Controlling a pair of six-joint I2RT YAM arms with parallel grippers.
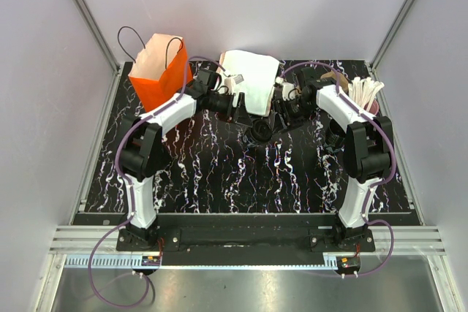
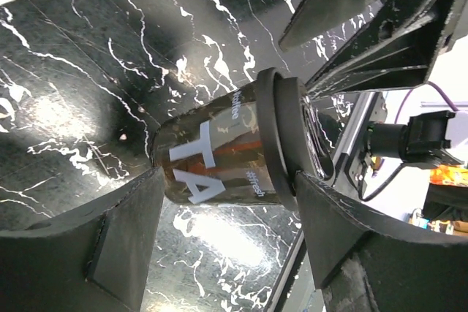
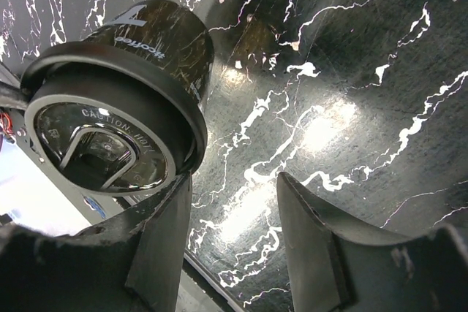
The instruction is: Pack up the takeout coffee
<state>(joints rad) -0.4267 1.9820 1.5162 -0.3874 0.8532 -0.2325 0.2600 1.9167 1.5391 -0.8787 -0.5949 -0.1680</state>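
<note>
The takeout coffee (image 1: 257, 134) is a black cup with a black lid, standing upright on the marbled black table (image 1: 219, 173). My left gripper (image 1: 238, 111) reaches it from the left. In the left wrist view the cup (image 2: 219, 155), with white lettering, stands just past the open left gripper (image 2: 230, 202), and the lid rim (image 2: 274, 137) touches the right fingertip (image 2: 322, 202). My right gripper (image 1: 281, 118) comes from the right. In its wrist view the lid (image 3: 102, 144) faces the camera and rests against the left finger (image 3: 157, 231). The right gripper (image 3: 234, 188) is open and holds nothing.
An orange paper bag (image 1: 159, 71) stands open at the back left, with a white paper bag (image 1: 252, 78) beside it at the back middle. A pink cup of white sticks (image 1: 365, 96) stands at the back right behind the right arm. White walls close in the table.
</note>
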